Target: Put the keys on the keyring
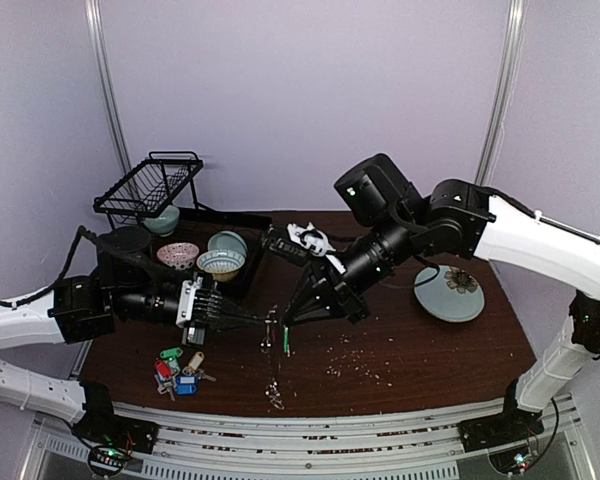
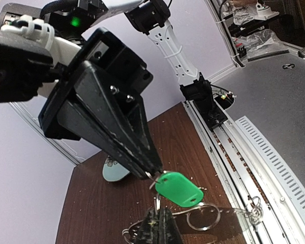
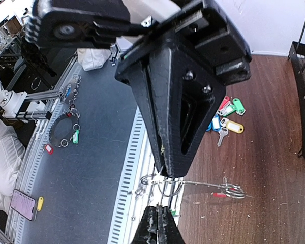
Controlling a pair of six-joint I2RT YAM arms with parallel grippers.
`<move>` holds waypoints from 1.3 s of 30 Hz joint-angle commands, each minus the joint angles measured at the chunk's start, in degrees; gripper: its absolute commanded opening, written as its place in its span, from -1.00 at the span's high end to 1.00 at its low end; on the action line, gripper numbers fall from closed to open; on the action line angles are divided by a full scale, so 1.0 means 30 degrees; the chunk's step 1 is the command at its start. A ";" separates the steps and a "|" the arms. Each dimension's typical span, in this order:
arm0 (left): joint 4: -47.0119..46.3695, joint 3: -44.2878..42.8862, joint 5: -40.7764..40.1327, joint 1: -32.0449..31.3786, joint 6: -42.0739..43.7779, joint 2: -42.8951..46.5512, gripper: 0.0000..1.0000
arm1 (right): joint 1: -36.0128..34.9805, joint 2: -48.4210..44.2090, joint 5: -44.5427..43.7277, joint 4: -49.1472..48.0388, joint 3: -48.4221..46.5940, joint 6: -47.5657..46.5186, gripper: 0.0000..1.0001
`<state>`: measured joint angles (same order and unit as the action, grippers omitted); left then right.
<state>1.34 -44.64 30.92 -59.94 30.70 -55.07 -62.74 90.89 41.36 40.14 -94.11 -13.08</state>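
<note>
The keyring (image 2: 206, 217), a thin silver loop with small wire rings (image 3: 233, 191), hangs above the brown table. My left gripper (image 2: 160, 229) is shut on its rim. My right gripper (image 2: 151, 174) comes in from above, shut on the metal end of a key with a green tag (image 2: 179, 189), right over the loop. From the top view the two gripper tips, left (image 1: 266, 325) and right (image 1: 285, 322), almost touch at mid-table. The other keys (image 1: 180, 372), with green, red, blue and yellow tags, lie in a pile at the front left, also seen as a key pile (image 3: 226, 114).
A black dish rack (image 1: 150, 185) and several bowls (image 1: 221, 262) stand at the back left. A pale green plate (image 1: 450, 293) lies at the right. Crumbs and a small metal piece (image 1: 275, 396) are scattered near the front edge, by the slotted rail (image 1: 310, 425).
</note>
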 commanded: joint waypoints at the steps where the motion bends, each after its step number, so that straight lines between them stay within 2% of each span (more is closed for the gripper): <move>1: -0.1196 -0.0088 0.0282 0.0044 -0.0360 0.0196 1.00 | 0.0083 -0.0713 -0.0007 -0.0788 0.0416 0.0512 1.00; 23: -0.1195 -0.0062 0.0448 0.0037 -0.0265 0.0217 1.00 | 0.0020 0.0105 -0.0648 -0.1106 0.0138 0.0405 1.00; 39: -0.1254 -0.0057 -0.0257 0.0042 -0.0256 0.0074 1.00 | -0.0064 -0.0144 0.0239 -0.0724 0.0067 0.0179 1.00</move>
<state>1.37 -44.64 30.81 -59.94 30.28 -55.07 -62.67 91.29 40.14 37.41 -93.80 -12.12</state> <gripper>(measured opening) 0.006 0.006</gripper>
